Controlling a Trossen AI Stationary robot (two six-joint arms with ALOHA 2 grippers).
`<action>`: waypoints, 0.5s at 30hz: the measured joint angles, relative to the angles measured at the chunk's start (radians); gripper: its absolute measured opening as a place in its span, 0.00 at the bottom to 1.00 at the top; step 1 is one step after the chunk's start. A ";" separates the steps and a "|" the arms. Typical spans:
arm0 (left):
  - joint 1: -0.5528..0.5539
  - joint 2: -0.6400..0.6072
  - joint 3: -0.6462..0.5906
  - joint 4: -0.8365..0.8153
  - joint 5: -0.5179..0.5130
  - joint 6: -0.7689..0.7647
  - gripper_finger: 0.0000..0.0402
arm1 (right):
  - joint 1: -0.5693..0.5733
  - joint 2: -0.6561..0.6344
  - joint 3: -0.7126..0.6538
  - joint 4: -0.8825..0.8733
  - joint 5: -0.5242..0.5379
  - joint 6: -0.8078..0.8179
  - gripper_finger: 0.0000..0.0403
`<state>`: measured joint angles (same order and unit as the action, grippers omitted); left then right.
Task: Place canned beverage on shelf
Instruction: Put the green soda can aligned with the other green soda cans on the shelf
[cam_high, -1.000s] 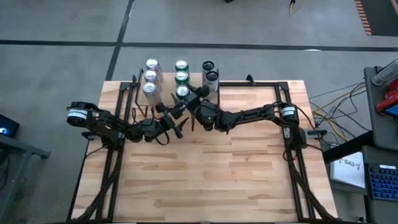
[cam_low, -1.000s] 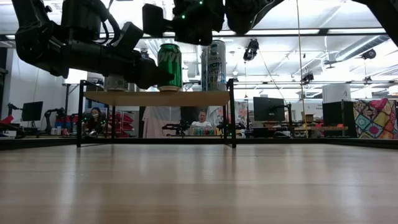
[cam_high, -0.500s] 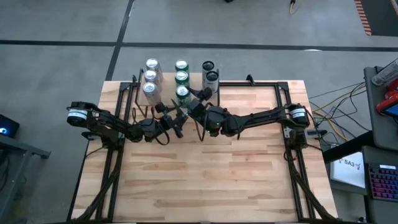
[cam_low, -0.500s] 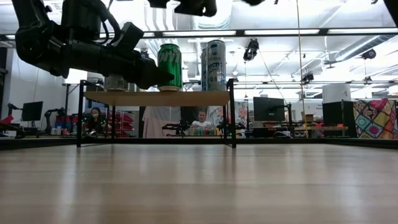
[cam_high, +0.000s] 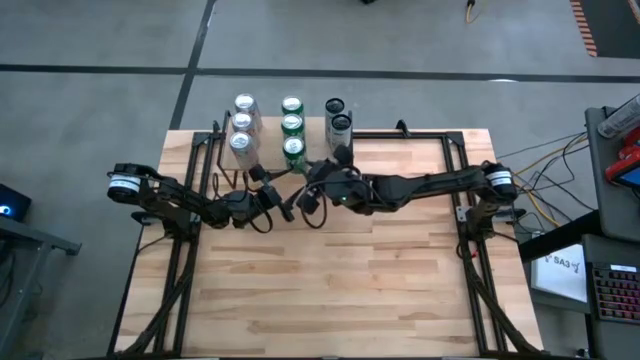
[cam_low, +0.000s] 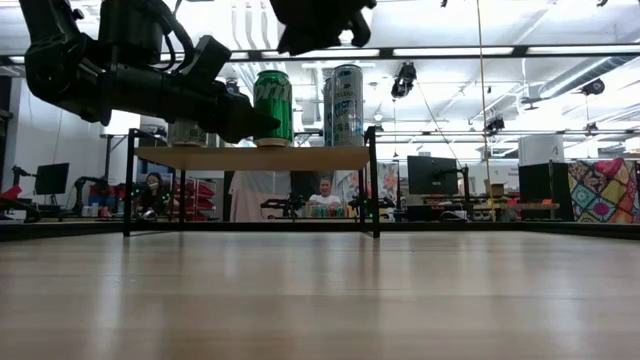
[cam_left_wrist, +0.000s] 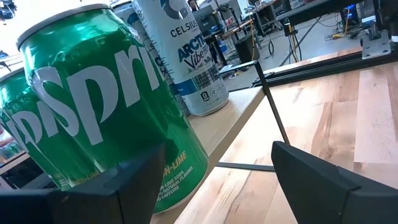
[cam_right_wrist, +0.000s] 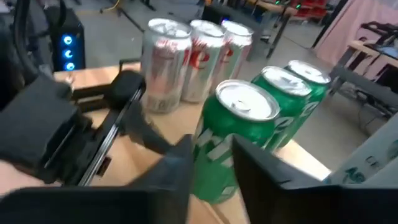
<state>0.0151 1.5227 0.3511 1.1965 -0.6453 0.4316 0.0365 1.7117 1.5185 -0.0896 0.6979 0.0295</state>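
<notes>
I have the front green can (cam_high: 293, 150) standing upright at the near edge of the shelf (cam_low: 255, 157), at the head of the middle row, with two more green cans (cam_high: 291, 115) behind it. My left pincer (cam_high: 285, 200) sits just near of that can with its jaws open but not around it, holding nothing; the left wrist view shows the can (cam_left_wrist: 106, 99) resting on the plank mostly behind the left finger, so I judge it is set down and free of any grip. My right pincer (cam_high: 312, 190) hangs above the bench (cam_high: 330, 280), just right of the left one and near of the shelf, its fingers (cam_right_wrist: 261, 165) close together with only a narrow gap and nothing between them. Silver cans (cam_high: 241, 122) fill the left row and tall pale cans (cam_high: 338, 115) the right, so the green can is boxed in sideways. The two pincers are crowded; from above I cannot quite tell whether they touch, so each stands in the other's way.
</notes>
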 joint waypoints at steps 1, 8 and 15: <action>0.000 0.000 0.000 0.000 0.000 0.000 0.69 | 0.000 0.005 0.000 -0.002 -0.005 0.000 0.16; 0.001 0.000 0.000 0.000 0.000 0.000 0.69 | -0.015 0.024 -0.001 -0.016 -0.011 -0.003 0.03; 0.001 0.000 0.000 0.000 0.000 0.000 0.69 | -0.039 0.023 -0.002 -0.025 -0.026 -0.003 0.02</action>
<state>0.0158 1.5227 0.3511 1.1964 -0.6453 0.4314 -0.0028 1.7348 1.5166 -0.1149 0.6719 0.0265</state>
